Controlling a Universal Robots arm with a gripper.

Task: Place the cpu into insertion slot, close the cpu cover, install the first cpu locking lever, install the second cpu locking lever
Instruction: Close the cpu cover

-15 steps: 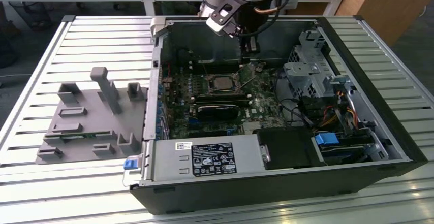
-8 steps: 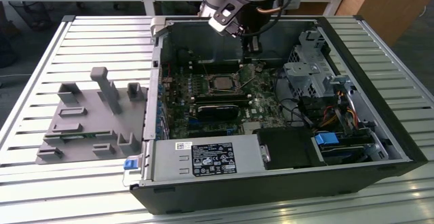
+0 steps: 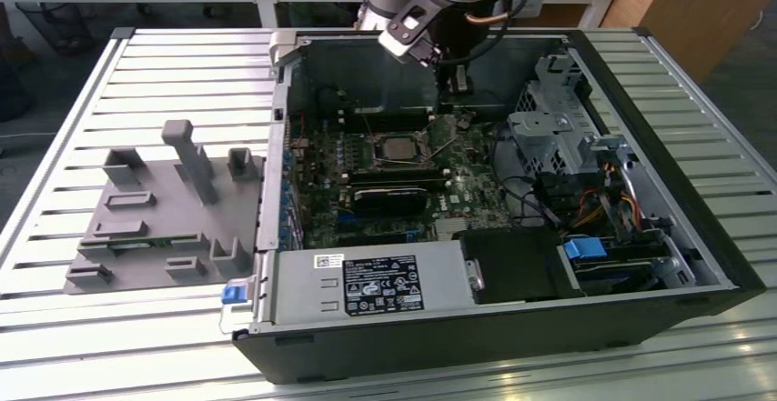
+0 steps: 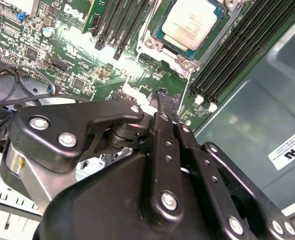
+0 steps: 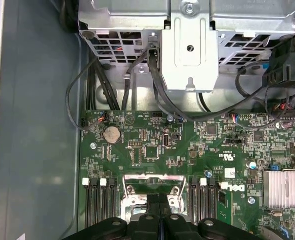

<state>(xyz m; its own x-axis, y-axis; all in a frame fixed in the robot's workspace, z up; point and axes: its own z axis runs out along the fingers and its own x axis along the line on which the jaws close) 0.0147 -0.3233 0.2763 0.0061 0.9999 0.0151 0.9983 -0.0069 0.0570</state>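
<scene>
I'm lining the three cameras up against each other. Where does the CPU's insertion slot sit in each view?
Exterior view: the insertion slot lies just above the picture's centre.
Second wrist view: the insertion slot lies beyond the pincer, with the cpu seated in it.
First wrist view: the insertion slot lies just past the pincer.
Shared landmark: the long black memory slots beside it.

Cpu [image 4: 190,25] partly beyond the second wrist view's edge

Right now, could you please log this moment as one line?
cpu seated in insertion slot | gripper shut, empty, close to slot
</scene>
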